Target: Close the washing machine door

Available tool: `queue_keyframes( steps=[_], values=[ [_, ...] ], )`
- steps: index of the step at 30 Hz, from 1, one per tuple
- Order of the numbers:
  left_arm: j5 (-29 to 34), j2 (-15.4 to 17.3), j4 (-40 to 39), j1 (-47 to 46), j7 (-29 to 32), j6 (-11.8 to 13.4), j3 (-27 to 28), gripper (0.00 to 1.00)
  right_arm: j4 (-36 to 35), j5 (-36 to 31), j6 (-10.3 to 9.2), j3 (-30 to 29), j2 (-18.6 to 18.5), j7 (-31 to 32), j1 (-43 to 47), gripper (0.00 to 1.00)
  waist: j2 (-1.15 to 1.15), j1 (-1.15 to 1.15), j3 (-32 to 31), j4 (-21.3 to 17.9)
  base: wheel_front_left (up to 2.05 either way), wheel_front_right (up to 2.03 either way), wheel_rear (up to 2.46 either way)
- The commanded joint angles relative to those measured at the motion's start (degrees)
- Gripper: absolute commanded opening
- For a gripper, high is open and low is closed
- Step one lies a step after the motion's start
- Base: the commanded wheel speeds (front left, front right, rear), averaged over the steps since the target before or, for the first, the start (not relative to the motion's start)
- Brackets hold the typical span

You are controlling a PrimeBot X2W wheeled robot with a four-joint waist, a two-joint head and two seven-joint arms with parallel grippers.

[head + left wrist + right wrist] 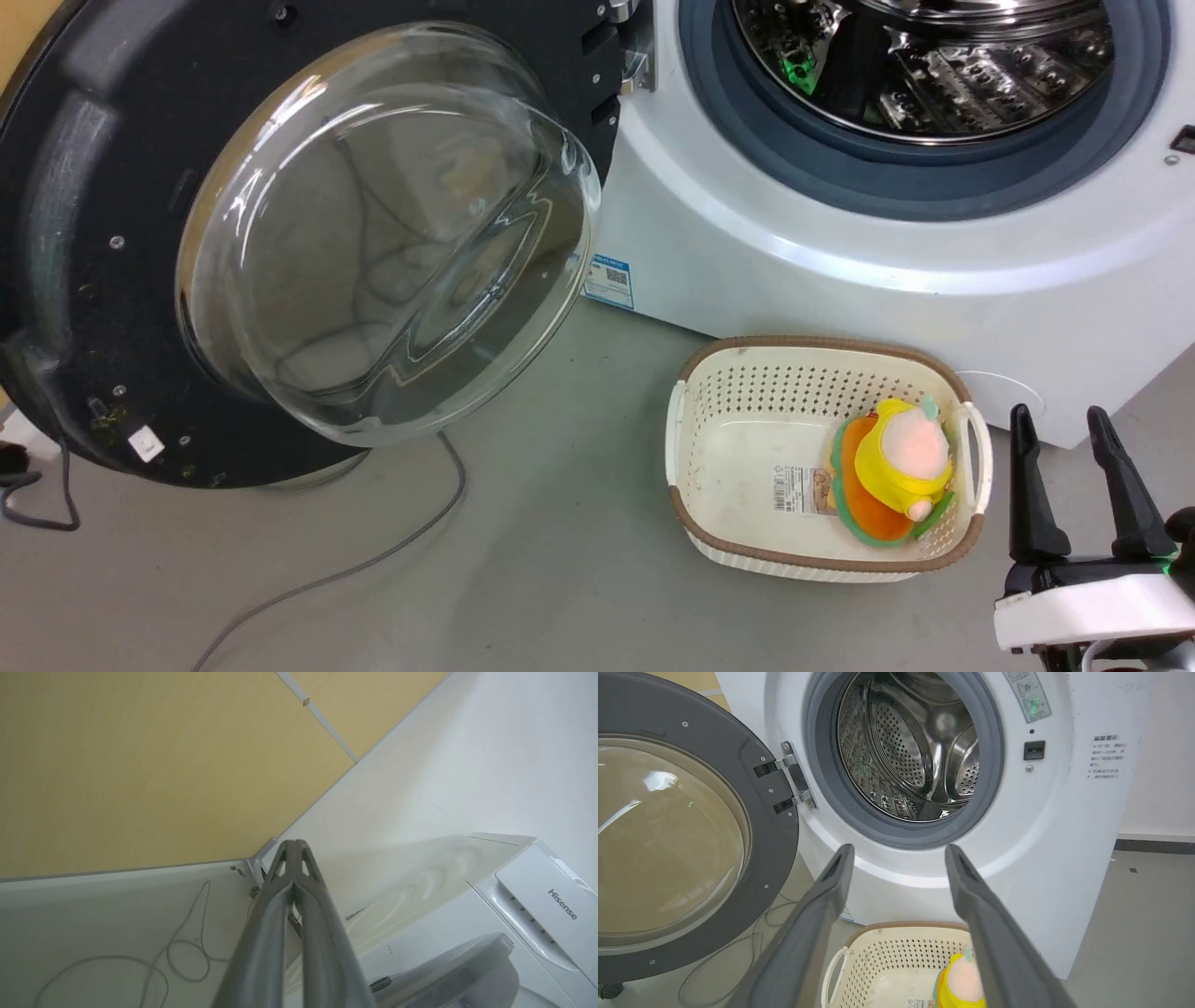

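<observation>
left gripper (pixel 294 845): fingers pressed together, nothing between them, aimed at the wall corner. washing machine door (pixel 308 243) at left, swung wide open, hinge on its right edge, glass bowl bulging out toward the room (round disc, no long axis). washing machine (pixel 840 271) to its right, drum exposed. basket (pixel 686 439) on the floor in front, plush toy (pixel 901 457) inside. right gripper (pixel 1057 412) just right of the basket, fingers apart, empty.

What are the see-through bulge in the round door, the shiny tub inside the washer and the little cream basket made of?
The round black-framed washing machine door looks like matte plastic; its bulging clear bowl centre seems thick glass, judging by sharp glints. The perforated silver drum looks like polished steel, mirror-bright. The cream perforated basket appears moulded plastic, with a brown woven-look rim.
</observation>
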Motion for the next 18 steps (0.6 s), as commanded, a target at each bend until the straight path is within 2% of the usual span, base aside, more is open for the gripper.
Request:
queue_keyframes(
  steps=[1, 10, 18],
  values=[
    [-2.13, 1.33, 1.34, -0.38, 2.38, -0.72, 0.51, 0.0, 0.03, 0.65, 0.04, -0.3, 0.23, -0.73, -1.23, 1.0, 0.0, 0.0, 0.32, 0.29, 0.0, 0.0, 0.0],
    [-9.6, 2.52, 2.12, 3.36, 12.29, -1.82, -0.89, 0.0, -0.09, 1.29, 0.04, -0.69, 0.25, -1.8, -1.89, 1.0, 0.0, 0.0, 1.78, 1.52, 0.0, 0.0, 0.0],
    [-15.88, 1.15, -0.72, 7.6, 15.94, -2.27, -3.79, 0.0, 0.01, 1.78, 0.04, -0.42, 0.27, -2.64, -3.42, 1.0, 0.0, 0.0, 3.57, 2.15, 0.0, 0.0, 0.0]
  ],
)
